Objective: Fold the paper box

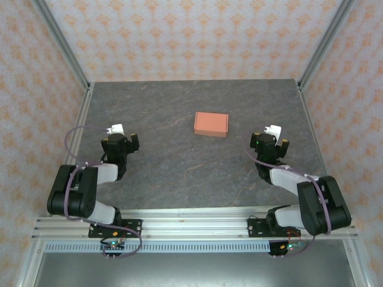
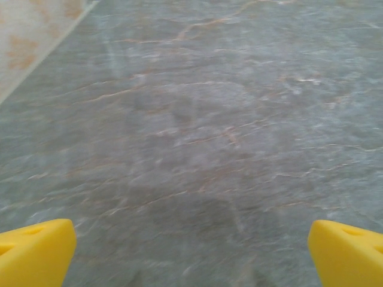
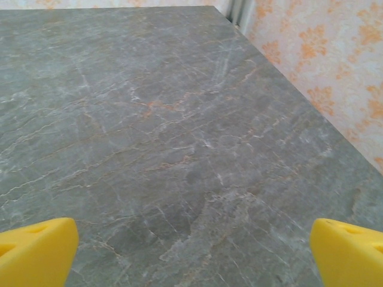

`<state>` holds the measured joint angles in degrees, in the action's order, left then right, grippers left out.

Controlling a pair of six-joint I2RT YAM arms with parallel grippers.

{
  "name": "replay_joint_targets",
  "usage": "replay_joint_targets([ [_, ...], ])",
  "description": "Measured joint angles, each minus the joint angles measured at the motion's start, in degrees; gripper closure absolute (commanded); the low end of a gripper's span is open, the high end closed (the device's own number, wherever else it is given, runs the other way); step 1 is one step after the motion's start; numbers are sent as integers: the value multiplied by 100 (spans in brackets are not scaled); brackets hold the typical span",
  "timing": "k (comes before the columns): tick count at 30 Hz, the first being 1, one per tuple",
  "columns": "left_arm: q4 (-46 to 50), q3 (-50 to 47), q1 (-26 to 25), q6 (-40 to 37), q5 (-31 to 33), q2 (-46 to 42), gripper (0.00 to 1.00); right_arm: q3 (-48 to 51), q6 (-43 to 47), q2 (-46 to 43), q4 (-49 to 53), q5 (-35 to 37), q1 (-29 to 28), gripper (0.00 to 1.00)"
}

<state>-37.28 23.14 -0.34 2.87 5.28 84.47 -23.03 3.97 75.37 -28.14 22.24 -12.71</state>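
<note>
From where the two arms are bolted to the rail (image 1: 191, 226) at the near edge, both reach forward over the table, elbows raised. A little further in, the left gripper (image 1: 121, 142) hangs above the dark veined table (image 1: 173, 167) with its jaws spread as wide as they look able to go and nothing between them. In its wrist view the yellow fingertips (image 2: 36, 251) sit at the two bottom corners with bare stone between. The right gripper (image 1: 269, 143) is the same: jaws fully apart and holding nothing. Its yellow fingertips (image 3: 36, 248) frame tabletop that runs up to the papered side wall (image 3: 311, 72).

Beyond both, toward the middle of the table and a bit nearer the right gripper than the left, lies the paper box (image 1: 210, 124). It is apart from both grippers and touched by neither. It reads as a small, flat, closed salmon-orange rectangle lying slightly askew, not an open sheet with tabs sticking out. So I would judge the folding done, or very nearly. From where I stand I cannot tell whether the last flap is tucked home or any edge gapes. If anything is left, it is a press on a flap. Behind the box the table runs on to the patterned back wall (image 1: 191, 42).
</note>
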Motion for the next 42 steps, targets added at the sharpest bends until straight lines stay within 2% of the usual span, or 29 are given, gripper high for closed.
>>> replay_joint_targets([
  [4,-142,61,-4,-151,-334,105,0,-39,264,404,-479,-238,0,1],
  [9,-190,61,-4,-223,-448,105,0,-35,472,828,-1005,-479,61,1],
  [16,-205,61,-11,-289,-487,105,0,131,247,1025,-1845,-927,695,1],
  [26,-208,61,-42,-295,-490,105,0,42,-50,1200,-1683,-1429,973,1],
  [42,-205,61,-42,-295,-487,105,0,42,-94,1200,-1683,-1482,975,1],
])
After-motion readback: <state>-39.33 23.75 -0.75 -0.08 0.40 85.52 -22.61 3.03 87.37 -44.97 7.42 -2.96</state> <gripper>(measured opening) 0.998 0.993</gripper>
